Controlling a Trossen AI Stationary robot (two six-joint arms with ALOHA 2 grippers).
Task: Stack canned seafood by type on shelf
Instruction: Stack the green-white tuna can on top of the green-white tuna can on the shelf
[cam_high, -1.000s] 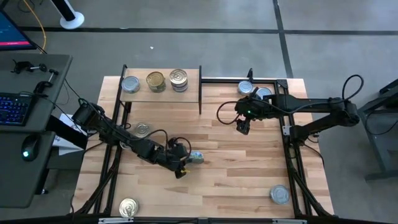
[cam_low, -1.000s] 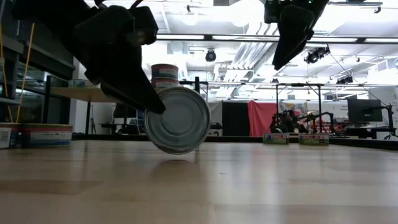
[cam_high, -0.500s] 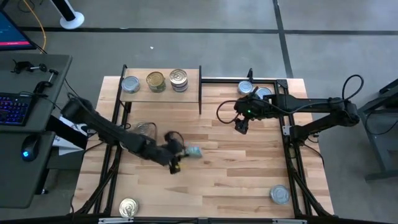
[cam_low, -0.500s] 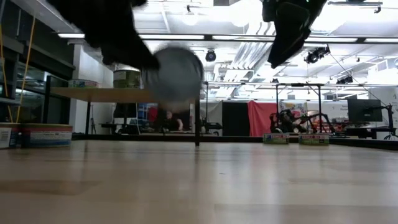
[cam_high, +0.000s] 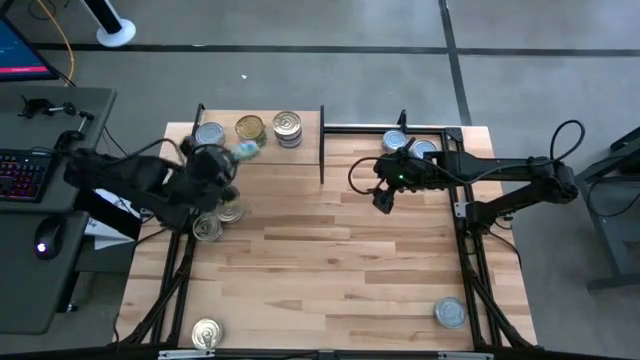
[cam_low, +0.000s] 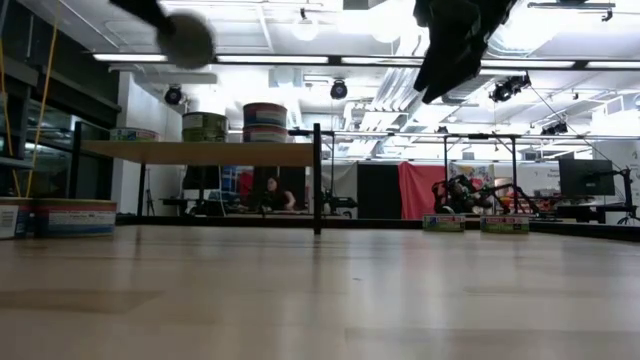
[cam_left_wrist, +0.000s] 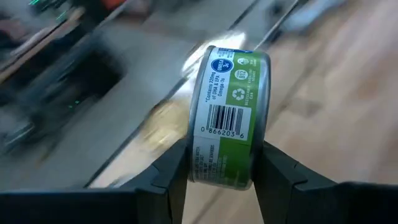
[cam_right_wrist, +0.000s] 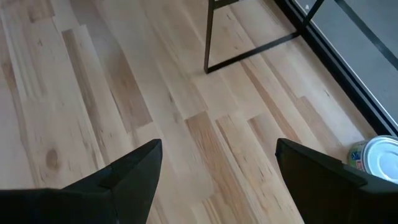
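Green and white paper is wrapped round the tin that is gripped in the left gripper. In the left wrist view, the tin is held on its edge between the two dark fingers, which are pressed against its flat ends. A barcode is seen on its side.

From the high view, the left gripper is seen up by the left part of the shelf. The held tin is carried just beside the shelf's front edge. Tins are stood in three spots in a row on the shelf: a single silver one, a gold-topped pile and a stack of two. Two more tins are placed on the table under the left arm. One gold tin is near the front left corner and one silver tin is near the front right corner. Two tins are placed at the back right. The right gripper is hung near them, over bare wood.

In the low view, the held tin is seen high above the shelf.

In the right wrist view, the right gripper is spread wide and nothing is held in it. A silver-topped tin is seen at the edge.
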